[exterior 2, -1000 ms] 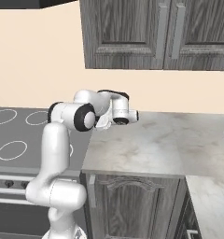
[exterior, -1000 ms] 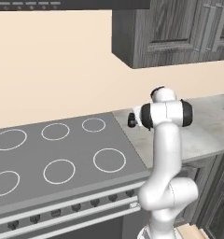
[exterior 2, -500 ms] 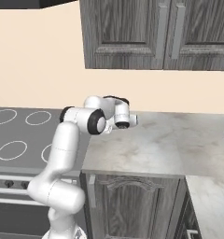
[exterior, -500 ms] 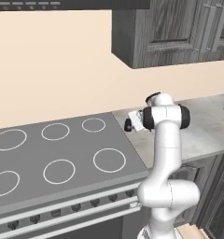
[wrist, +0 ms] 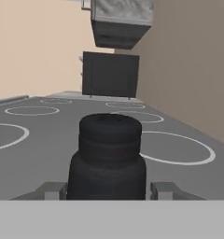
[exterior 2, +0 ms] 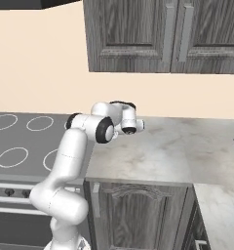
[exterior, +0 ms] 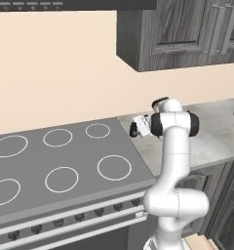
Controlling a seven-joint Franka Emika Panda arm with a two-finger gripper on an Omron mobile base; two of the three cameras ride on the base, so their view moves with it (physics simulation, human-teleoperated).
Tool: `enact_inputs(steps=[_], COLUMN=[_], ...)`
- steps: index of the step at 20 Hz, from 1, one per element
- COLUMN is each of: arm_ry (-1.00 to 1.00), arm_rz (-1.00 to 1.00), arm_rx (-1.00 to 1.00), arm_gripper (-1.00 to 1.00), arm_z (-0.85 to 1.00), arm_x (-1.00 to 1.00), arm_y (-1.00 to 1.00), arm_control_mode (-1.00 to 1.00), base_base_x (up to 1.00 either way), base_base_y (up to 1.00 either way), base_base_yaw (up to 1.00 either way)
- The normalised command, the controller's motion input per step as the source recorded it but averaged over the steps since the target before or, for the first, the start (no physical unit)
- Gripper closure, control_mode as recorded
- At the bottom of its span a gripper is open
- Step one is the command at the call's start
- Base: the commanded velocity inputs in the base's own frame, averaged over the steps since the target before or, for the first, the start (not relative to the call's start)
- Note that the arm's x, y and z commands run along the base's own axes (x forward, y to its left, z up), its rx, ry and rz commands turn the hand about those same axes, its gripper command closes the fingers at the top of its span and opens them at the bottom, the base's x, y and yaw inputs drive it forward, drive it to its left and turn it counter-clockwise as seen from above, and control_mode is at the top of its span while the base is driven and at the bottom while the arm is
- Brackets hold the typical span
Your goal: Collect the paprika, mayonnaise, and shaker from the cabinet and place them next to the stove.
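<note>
Between the end effector's [wrist: 107,190] parted fingertips stands the shaker [wrist: 108,156].

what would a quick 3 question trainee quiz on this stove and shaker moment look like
1. True or false: the shaker stands between the gripper fingers.
2. Which surface lies past the shaker in the hand view? A) stove B) a sink C) a wooden table
3. Fill in: the shaker's colour is ____.

Key: 1 true. 2 A. 3 black.
</note>
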Motion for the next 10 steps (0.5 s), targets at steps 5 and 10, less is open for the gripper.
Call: enact_inputs(steps=[5,10], arm_ry=[-0.01,0.0], arm_rz=[0.0,0.0], arm_rx=[0.0,-0.03], arm_gripper=[-1.0,-1.0], arm_z=[0.2,0.34], arm_x=[-0.16,-0.11], arm_y=[-0.05,0.0], arm_control_mode=[-1.0,-1.0], base_base_x=[0.0,0.0], base_base_y=[0.0,0.0], base_base_yaw=[0.0,0.0])
